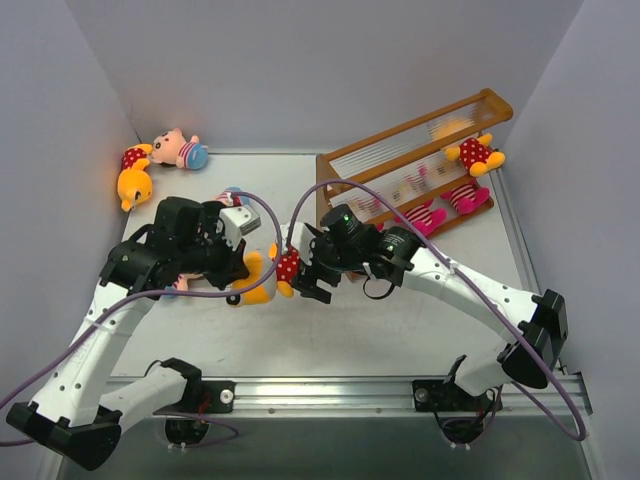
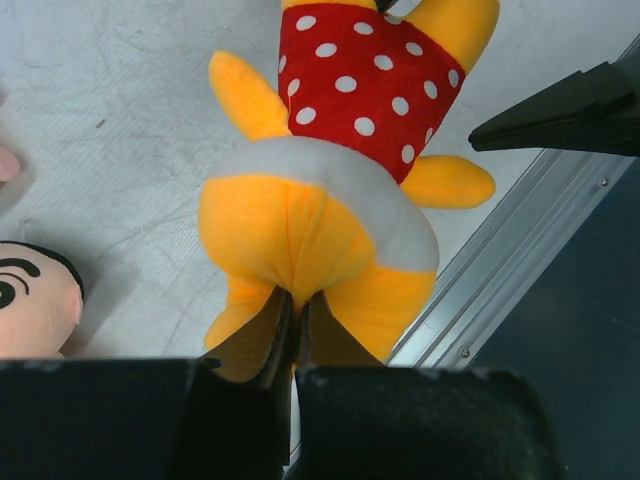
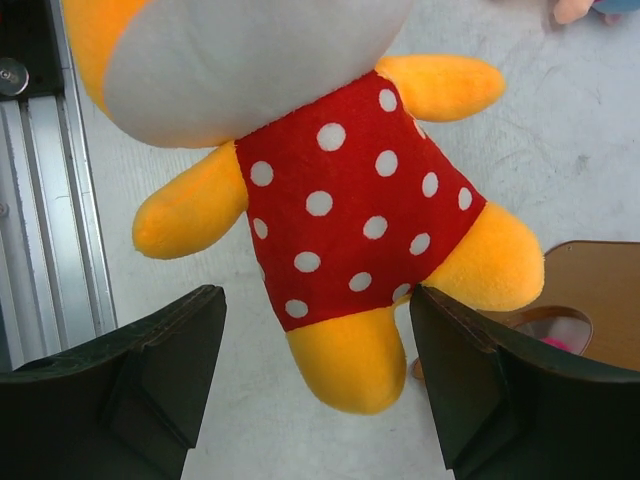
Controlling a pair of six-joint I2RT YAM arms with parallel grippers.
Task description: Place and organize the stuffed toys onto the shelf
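Centre frame, our left gripper (image 2: 296, 318) pinches the yellow bear (image 2: 355, 85) by the head; we should close the wide-open, empty right gripper (image 3: 318, 340) squarely on its torso.

Three yellow bears (image 1: 130, 182) (image 1: 262, 282) (image 1: 478, 155), at least two peach-faced boys (image 1: 180, 150) (image 2: 30, 300), at least two magenta-limbed dolls (image 1: 428, 216) (image 1: 468, 197), one shelf (image 1: 497, 104), two claws (image 2: 292, 320) (image 3: 312, 310)

My overhead cam sits high behind the arm bases and looks steeply down, so I get the whole white tabletop (image 1: 400, 320), with the orange-brown wooden rack (image 1: 415, 160) at upper right. Each wrist cam looks out past its own dark fingers (image 2: 250, 350) at the tabletop, super close. All three views share the yellow plush bear in a red polka-dot shirt (image 1: 285, 267). It's small at mid-frame overhead, but that bear (image 2: 340, 200) fills both wrist views. The rack's corner shows at lower right of the right wrist view.
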